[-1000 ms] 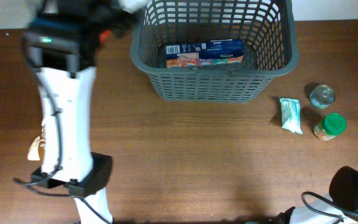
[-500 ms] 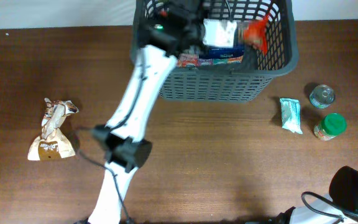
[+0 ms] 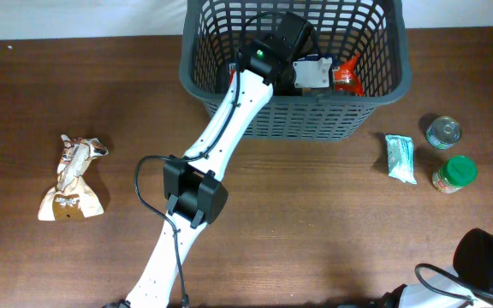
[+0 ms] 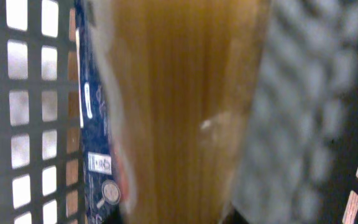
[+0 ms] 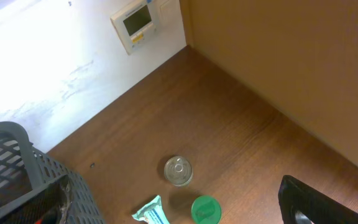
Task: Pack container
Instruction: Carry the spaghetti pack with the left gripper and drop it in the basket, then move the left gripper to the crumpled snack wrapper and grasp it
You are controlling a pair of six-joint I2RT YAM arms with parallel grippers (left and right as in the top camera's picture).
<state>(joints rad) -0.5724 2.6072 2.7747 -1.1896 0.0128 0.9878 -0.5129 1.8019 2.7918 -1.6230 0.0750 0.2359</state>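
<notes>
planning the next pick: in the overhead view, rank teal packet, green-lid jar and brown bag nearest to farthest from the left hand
1. teal packet, just right of the container where the left hand is
2. green-lid jar, far right
3. brown bag, far left

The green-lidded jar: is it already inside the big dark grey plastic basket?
No, the green-lidded jar sits on the brown wooden table, outside the dark grey slotted basket, beside a silver tin can.

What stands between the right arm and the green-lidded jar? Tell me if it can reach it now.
Probably yes. The green-lidded jar stands in the open ahead of the right arm, with nothing between them. The tin can sits beyond it, and the left arm is over in the basket.
</notes>
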